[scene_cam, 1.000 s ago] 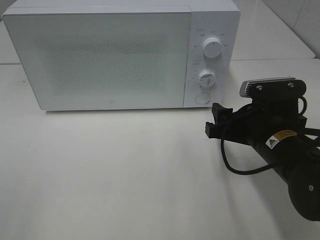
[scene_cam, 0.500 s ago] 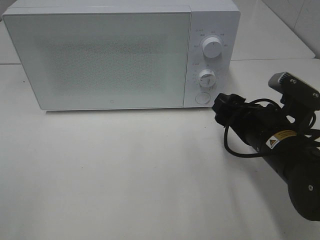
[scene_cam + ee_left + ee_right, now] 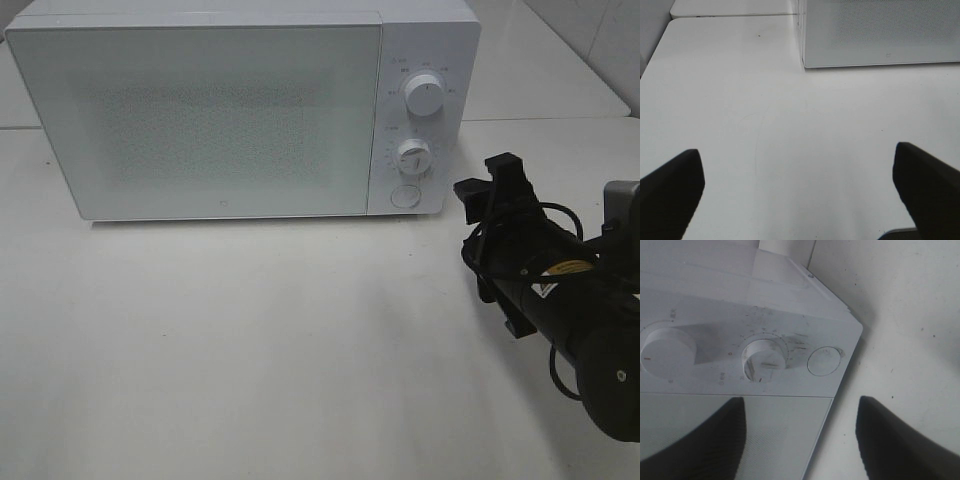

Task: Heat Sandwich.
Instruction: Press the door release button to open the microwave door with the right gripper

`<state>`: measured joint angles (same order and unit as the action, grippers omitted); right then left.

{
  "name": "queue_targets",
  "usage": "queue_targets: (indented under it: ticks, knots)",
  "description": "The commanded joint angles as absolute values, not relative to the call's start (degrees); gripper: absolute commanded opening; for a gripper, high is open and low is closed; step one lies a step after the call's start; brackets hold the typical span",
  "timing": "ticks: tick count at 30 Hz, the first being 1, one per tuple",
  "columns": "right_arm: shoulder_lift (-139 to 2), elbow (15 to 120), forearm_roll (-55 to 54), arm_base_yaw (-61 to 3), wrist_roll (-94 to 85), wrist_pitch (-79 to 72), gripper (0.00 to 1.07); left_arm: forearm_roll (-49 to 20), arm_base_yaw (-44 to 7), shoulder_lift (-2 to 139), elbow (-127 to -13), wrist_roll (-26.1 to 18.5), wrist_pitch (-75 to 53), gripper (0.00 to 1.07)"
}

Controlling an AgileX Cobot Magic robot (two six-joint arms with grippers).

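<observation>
The sandwich is out of view. A white microwave [image 3: 220, 120] stands at the back of the table with its door [image 3: 200, 115] closed. Its panel carries an upper knob [image 3: 424, 96], a lower knob [image 3: 412, 155] and a round button [image 3: 404, 196]. My right gripper [image 3: 487, 185] hovers just right of the panel at button height, open and holding nothing. In the right wrist view its fingers [image 3: 700, 440] frame the lower knob [image 3: 765, 359] and button [image 3: 824, 361]. My left gripper [image 3: 797, 155] is open over bare table, with the microwave's corner [image 3: 880, 30] ahead.
The white table [image 3: 250, 340] stretches in front of the microwave. A second table surface [image 3: 540, 70] lies behind at the right. The right arm's black body and cable [image 3: 560, 300] fill the right edge.
My right gripper has moved right and toward the back, from below the panel to beside it. Its wrist has rolled and its fingers stand a little closer together. The left gripper is unchanged.
</observation>
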<state>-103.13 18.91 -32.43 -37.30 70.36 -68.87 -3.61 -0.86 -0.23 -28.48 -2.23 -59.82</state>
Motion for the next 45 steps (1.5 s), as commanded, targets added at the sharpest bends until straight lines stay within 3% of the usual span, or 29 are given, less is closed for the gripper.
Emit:
queue_targets:
  ticks: [1, 4, 5, 7, 11, 28, 45]
  knots:
    - [-102.85, 18.96, -32.26, -37.64, 77.29, -69.9, 0.51, -3.38, -0.69, -1.43, -28.36, -2.06, -59.36, 0.97]
    - [-102.85, 18.96, -32.26, -37.64, 79.7, -69.79, 0.42, -3.38, -0.69, -1.43, -28.36, -2.06, -59.36, 0.97]
    - [-102.85, 18.96, -32.26, -37.64, 80.9, -69.79, 0.32, -3.38, -0.69, -1.43, -28.36, -2.06, -59.36, 0.97]
    - [-102.85, 18.96, -32.31, -37.64, 81.3, -69.79, 0.27, -3.38, -0.69, -1.43, -28.36, -2.06, -59.36, 0.97]
    - [-102.85, 18.96, -32.43, -37.64, 81.93, -69.61, 0.0, -3.38, -0.69, -1.43, -28.36, -2.06, -59.36, 0.97]
    - [-102.85, 20.63, -31.8, -37.36, 85.2, -60.16, 0.0, -3.38, -0.69, -1.43, -28.36, -2.06, -59.36, 0.97]
    - [-105.48, 28.82, -25.61, -30.6, 84.11, -52.14, 0.0, -3.38, -0.69, -1.43, -28.36, -2.06, -59.36, 0.97]
